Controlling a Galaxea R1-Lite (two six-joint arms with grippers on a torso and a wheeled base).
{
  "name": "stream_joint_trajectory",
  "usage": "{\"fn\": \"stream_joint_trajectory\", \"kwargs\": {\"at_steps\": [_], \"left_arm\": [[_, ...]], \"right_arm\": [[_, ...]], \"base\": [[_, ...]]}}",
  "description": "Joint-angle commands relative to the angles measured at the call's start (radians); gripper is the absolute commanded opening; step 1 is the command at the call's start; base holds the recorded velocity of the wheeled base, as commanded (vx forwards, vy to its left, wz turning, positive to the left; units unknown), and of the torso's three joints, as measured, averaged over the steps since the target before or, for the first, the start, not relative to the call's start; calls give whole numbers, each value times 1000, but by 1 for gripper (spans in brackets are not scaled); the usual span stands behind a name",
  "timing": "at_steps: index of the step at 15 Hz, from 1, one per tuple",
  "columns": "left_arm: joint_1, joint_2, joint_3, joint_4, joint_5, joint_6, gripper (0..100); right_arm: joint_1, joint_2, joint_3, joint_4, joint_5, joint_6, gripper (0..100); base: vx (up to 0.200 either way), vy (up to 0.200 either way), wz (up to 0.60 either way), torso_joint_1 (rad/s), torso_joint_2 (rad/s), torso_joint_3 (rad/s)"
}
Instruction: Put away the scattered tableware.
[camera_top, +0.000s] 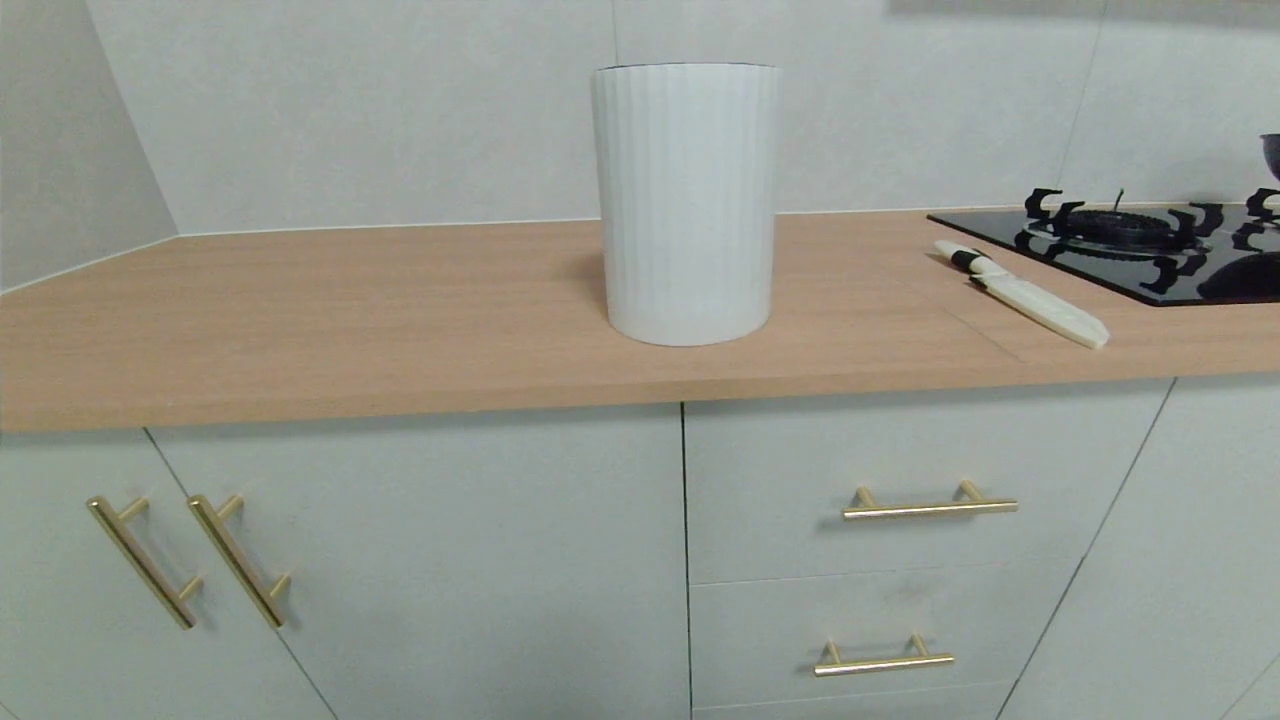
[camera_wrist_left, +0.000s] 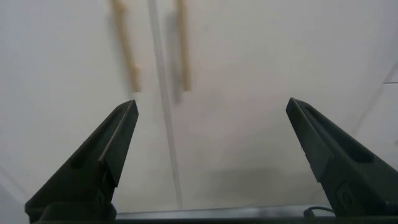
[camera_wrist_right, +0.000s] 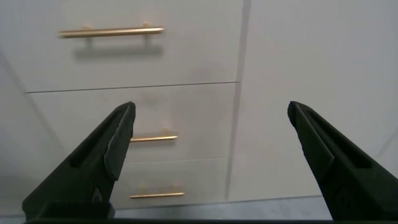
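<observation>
Sitting on wood counter (camera_top: 300, 320): white ribbed holder (camera_top: 686, 200) mid, cream knife (camera_top: 1020, 293) near stove (camera_top: 1130, 250). L gripper (camera_wrist_left: 211, 104) spread wide facing cabinet doors (camera_wrist_left: 249, 62); R gripper (camera_wrist_right: 211, 106) wide too, facing drawers (camera_wrist_right: 186, 62).

Wooden countertop (camera_top: 300, 330): white ribbed canister (camera_top: 686, 200) upright mid-counter; cream knife (camera_top: 1020, 293) lying beside black hob (camera_top: 1120, 262).

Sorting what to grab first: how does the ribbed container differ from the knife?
The container stands upright mid-counter; the knife lies flat by the hob. The container is wide and ribbed; the knife slim, with a black band. Both are pale and rest on the counter.
</observation>
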Motion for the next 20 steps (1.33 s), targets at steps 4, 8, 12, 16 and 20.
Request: {"fn": "stream_joint_trajectory", "kwargs": {"at_steps": [4, 8, 12, 16, 20], "left_arm": [[0, 0, 0, -1, 0, -1, 100], [0, 0, 0, -1, 0, 0, 100], [0, 0, 0, 0, 0, -1, 100], [0, 0, 0, -1, 0, -1, 100], [0, 0, 0, -1, 0, -1, 100]], "right_arm": [[0, 1, 0, -1, -1, -1, 100], [0, 1, 0, -1, -1, -1, 100], [0, 1, 0, -1, 1, -3, 100], [0, 1, 0, -1, 1, -3, 100], [0, 1, 0, -1, 1, -3, 100]], "base": [[0, 0, 0, 0, 0, 0], [0, 0, 0, 0, 0, 0], [0, 0, 0, 0, 0, 0], [0, 0, 0, 0, 0, 0], [0, 0, 0, 52, -211, -211]]}}
